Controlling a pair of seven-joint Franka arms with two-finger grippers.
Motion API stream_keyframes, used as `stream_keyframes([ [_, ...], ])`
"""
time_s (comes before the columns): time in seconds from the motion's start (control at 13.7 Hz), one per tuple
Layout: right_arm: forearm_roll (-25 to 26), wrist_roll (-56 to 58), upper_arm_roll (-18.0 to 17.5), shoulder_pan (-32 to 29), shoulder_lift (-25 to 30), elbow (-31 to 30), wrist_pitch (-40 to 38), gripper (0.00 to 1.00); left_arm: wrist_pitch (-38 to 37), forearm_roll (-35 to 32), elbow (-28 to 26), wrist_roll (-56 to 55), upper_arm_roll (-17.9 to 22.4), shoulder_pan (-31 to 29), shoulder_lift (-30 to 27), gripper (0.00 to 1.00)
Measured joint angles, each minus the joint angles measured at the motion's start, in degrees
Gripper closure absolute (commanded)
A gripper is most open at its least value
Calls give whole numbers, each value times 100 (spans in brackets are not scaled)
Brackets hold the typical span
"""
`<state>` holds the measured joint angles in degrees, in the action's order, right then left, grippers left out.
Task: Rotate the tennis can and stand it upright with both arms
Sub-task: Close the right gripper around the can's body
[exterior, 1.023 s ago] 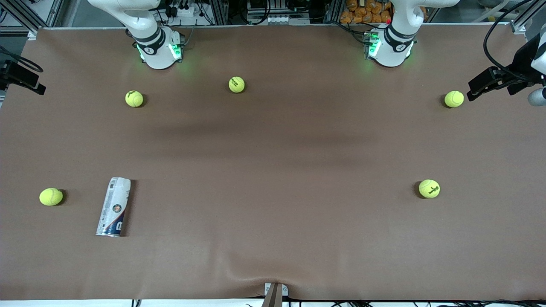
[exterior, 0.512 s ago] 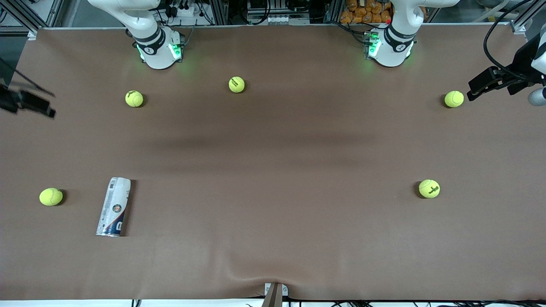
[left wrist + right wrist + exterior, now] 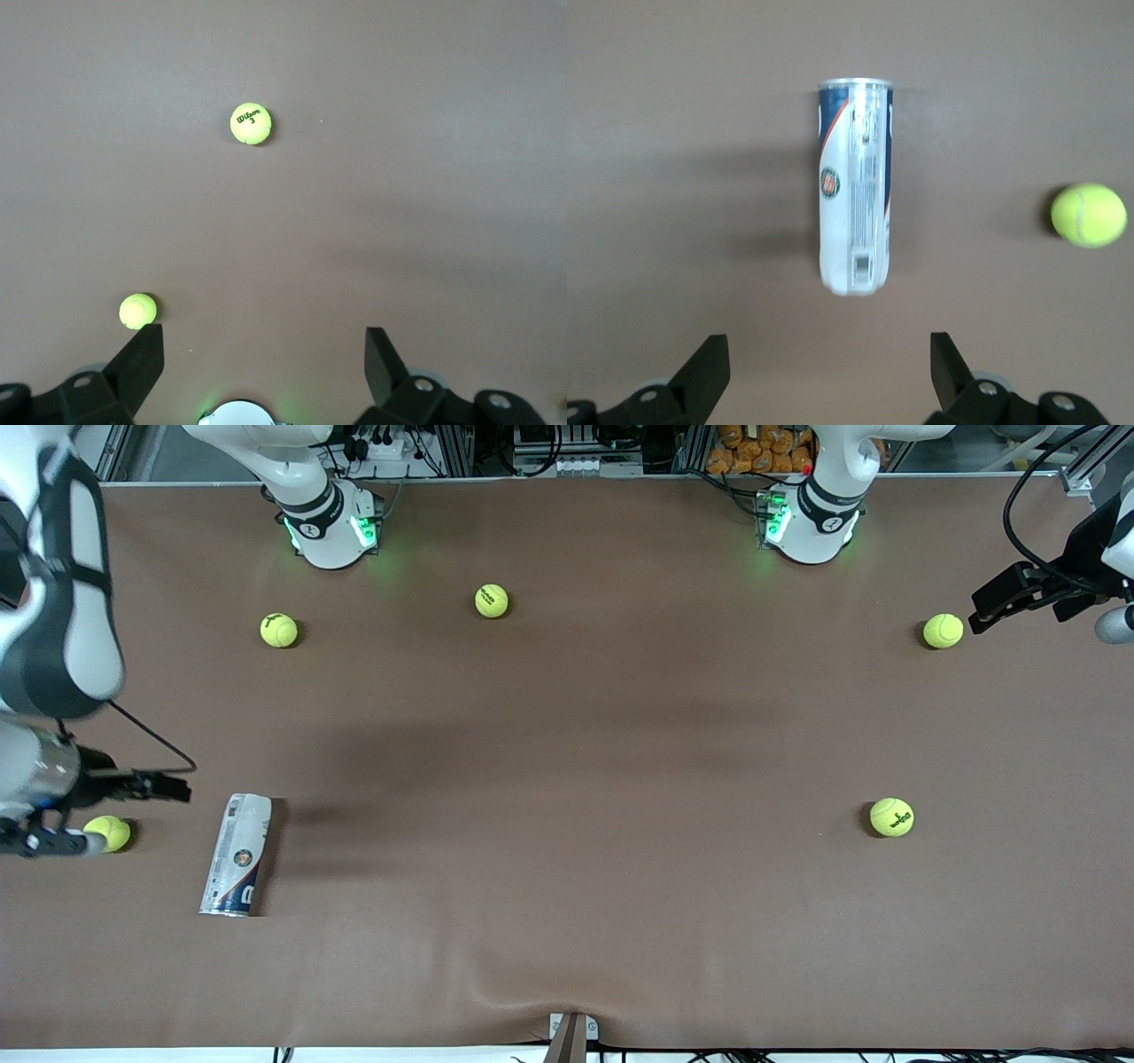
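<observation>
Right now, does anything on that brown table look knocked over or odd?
Yes: the slim clear-and-white plastic tennis can with the navy label lies flat on its side, toward the right arm's end. Five yellow-green tennis balls sit scattered loose around the table.

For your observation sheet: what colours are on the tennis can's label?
White and navy on the tennis can, with a small round emblem; clearest in the right wrist view.
</observation>
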<state>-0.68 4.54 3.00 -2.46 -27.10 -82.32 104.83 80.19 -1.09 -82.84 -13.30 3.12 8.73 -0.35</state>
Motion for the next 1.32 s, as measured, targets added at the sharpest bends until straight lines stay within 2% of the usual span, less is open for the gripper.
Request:
stream_keyframes([
  [0.44,0,643,10,-60,-1100,5,889,0,-7,0,7,0,3,0,-3,0],
  [0.88,1,925,10,-78,-1554,11,1809,0,-11,0,22,0,-13,23,-44,0],
  [1.32,1,922,26,-121,-1619,67,1288,0,-11,0,22,0,-68,16,-46,0],
])
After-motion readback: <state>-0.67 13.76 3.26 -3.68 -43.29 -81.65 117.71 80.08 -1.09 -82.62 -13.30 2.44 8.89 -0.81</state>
